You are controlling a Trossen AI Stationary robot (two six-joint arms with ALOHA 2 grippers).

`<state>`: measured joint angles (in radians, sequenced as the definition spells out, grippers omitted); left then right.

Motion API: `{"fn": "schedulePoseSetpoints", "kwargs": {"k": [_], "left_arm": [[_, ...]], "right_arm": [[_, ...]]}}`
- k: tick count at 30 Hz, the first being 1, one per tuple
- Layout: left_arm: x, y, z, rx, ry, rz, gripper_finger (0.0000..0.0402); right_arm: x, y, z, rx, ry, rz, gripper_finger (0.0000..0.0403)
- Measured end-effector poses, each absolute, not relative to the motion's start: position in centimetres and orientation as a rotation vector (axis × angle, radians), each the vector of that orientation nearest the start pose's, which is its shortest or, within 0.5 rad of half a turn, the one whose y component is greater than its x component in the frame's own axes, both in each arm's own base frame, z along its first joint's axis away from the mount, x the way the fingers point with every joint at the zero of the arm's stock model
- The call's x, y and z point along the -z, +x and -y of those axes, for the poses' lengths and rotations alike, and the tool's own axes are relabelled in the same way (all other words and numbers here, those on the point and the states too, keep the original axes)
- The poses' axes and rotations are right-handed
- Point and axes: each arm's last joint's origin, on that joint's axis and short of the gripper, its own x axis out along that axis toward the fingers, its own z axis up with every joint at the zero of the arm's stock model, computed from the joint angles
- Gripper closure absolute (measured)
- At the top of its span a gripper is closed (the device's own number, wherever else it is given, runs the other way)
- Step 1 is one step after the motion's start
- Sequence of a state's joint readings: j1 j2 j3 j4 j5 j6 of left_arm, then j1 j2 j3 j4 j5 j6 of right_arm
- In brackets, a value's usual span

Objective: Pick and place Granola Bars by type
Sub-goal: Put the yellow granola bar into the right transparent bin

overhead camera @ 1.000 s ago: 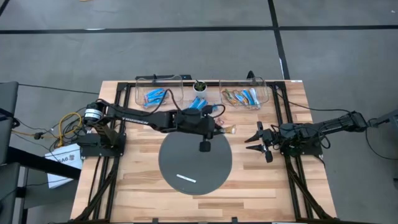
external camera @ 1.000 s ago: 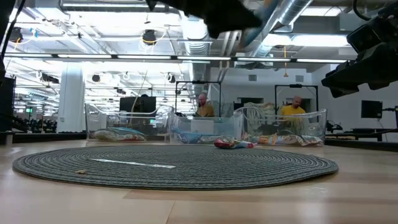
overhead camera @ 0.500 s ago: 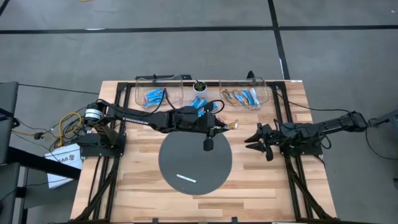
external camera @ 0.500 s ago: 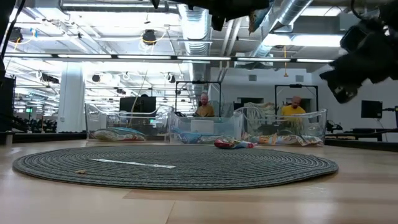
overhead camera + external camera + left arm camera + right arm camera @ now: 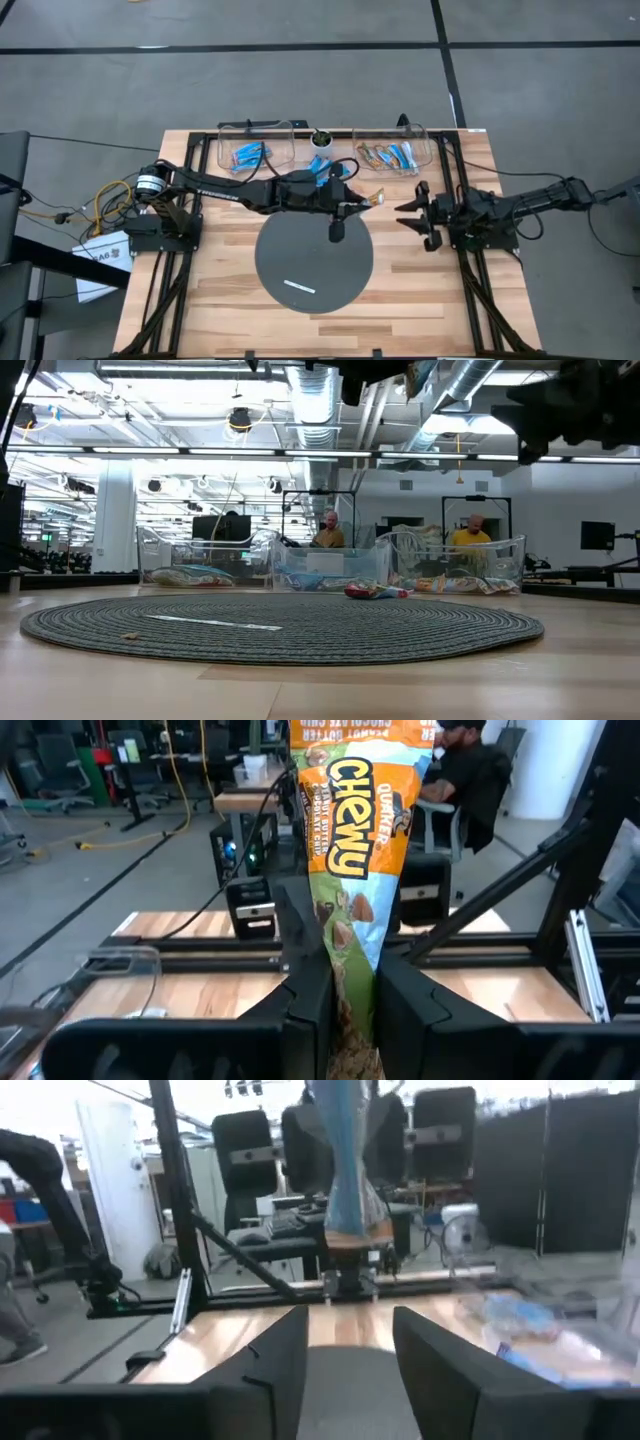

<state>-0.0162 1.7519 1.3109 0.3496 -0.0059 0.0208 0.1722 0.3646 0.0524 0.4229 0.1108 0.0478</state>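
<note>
Wood table [image 5: 420, 290] held round grey mat [image 5: 314, 255]. My left gripper [image 5: 340, 1000] clamped Chewy bar [image 5: 362, 850] between fingers, lifted. Right gripper [image 5: 345, 1345] rose, fingers apart. I judged carry step; next needed handover to right gripper.

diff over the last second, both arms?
Left end effector, shut on a Quaker Chewy granola bar, raised it a little, held out toward the right gripper. Right end effector, open, shifted slightly toward the bins. Bins' bars, the white strip on the mat and a bar near the bins stayed put.
</note>
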Motion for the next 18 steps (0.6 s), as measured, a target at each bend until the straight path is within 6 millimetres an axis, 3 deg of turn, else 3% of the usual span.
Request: {"fn": "schedulePoseSetpoints", "kwargs": {"k": [10, 18], "left_arm": [[-30.5, 41.1, 0.6, 0.01, 0.007, -0.083, 0.035], [-30.3, 41.1, 0.6, 0.01, 0.007, -0.104, 0.035]], "right_arm": [[-21.8, 13.9, -1.7, -0.006, -0.012, 0.165, 0.0166], [-24.1, 16.7, -1.4, 0.028, -0.042, 0.134, 0.0154]]}}
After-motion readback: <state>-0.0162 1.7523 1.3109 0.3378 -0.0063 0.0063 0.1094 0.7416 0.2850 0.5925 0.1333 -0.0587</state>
